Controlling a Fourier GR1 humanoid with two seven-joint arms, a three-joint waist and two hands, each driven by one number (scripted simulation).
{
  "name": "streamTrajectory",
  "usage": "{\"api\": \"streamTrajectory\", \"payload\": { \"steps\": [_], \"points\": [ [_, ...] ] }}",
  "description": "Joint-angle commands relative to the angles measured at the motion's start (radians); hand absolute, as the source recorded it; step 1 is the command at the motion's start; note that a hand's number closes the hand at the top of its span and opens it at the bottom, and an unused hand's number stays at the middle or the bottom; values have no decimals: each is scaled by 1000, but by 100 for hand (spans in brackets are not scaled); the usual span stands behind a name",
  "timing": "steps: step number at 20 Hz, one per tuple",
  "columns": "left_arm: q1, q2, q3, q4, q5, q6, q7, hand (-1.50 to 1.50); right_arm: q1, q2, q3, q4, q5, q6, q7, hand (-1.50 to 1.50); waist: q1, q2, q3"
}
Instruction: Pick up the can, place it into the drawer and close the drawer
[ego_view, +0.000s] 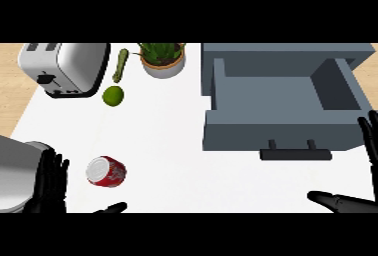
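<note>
We are looking at a table (184, 150) showing a smooth, matt white top, with pale wood grain appearing beyond its left edge. The toaster (63, 67) is gleaming like brushed metal with dark plastic ends. The can (107, 171) is showing a glossy red side and a shiny silvery metal lid. The drawer (277, 107) is looking like flat, matt grey painted material, its handle (295, 153) a darker matt. The lime (113, 95) is looking slightly glossy. The plant pot (164, 67) is appearing smooth and white. Both hands, left hand (48, 185) and right hand (347, 201), are looking like black, faintly shiny plastic.
</note>
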Motion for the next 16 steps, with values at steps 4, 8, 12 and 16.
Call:
{"api": "streamTrajectory", "payload": {
  "steps": [4,8,12,16],
  "points": [
    [-48,0,-13,184,40,94,-126,-150,12,-32,-53,-105,-51,18,97,-150,-2,0,0],
    [-62,0,65,327,109,58,-246,-150,92,30,7,-138,4,18,37,-150,-3,0,0],
    [-53,4,68,358,130,59,-263,-150,0,9,0,-164,19,-18,147,-150,1,0,0],
    [-100,0,-1,430,148,141,-295,-150,81,15,-53,-95,-32,58,26,-150,-2,0,0]
  ]
}}
